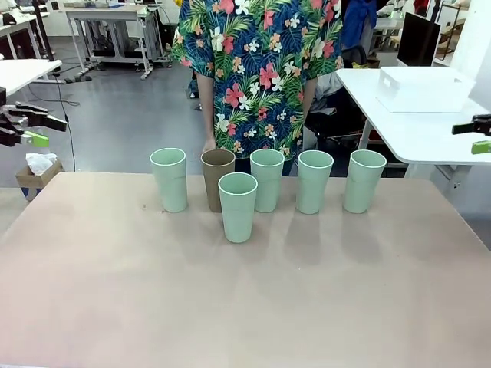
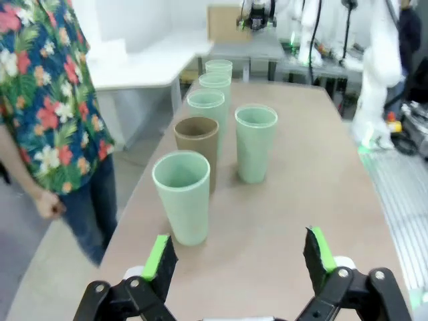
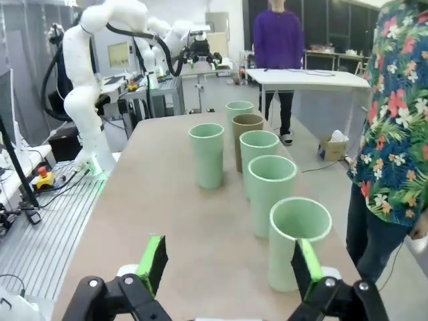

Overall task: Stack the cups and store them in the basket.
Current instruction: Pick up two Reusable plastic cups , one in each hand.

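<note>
Six cups [image 1: 238, 207] line the table [image 1: 230, 307], a person [image 1: 261, 69] behind them, the basket [image 1: 424, 90] on another table [image 1: 414, 134]. Left gripper [image 2: 240, 254] and right gripper [image 3: 230, 262] gape wide, empty.

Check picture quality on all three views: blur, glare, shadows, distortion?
Front view: sharp, even light, soft shadows of the pale mint green matte plastic tumblers falling toward the camera on the beige table, no hard glare. Left wrist view: soft focus overall, the brown matte tumbler hazy. Right wrist view: crisper, wide-angle stretch at the edges.
</note>
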Action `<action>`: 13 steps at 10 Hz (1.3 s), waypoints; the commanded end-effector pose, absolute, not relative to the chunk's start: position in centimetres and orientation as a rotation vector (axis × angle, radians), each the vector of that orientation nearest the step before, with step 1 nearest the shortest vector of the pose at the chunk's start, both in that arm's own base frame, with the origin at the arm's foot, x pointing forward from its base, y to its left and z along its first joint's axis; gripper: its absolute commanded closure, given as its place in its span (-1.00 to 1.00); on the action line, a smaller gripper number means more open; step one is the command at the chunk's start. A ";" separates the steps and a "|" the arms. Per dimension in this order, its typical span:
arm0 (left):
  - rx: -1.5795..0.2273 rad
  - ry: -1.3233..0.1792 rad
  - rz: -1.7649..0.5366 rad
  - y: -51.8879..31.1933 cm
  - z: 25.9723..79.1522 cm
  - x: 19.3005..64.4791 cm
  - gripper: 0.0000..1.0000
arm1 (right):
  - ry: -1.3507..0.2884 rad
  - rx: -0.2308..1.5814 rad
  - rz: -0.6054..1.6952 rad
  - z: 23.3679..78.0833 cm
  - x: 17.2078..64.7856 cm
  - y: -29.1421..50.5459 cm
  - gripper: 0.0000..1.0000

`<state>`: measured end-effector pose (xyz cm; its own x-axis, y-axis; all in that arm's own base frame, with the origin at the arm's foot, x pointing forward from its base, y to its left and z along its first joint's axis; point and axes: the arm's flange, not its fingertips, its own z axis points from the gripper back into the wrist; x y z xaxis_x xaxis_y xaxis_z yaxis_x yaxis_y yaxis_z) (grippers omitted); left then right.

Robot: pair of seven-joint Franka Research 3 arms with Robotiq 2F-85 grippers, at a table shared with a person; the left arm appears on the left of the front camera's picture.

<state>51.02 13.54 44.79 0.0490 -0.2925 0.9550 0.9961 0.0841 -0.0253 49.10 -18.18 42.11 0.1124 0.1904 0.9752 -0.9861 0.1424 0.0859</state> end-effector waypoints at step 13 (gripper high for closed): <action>-1.086 -1.216 -1.173 11.4 36.0 54.4 -1.00 | -1.084 1.034 0.999 37.2 51.0 -19.7 -1.00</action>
<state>54.38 11.42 35.96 -0.0077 -0.0610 0.9981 0.9953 0.0963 0.0136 51.02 -19.75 37.20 0.1773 0.1152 0.9774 -0.9646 0.2176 0.1493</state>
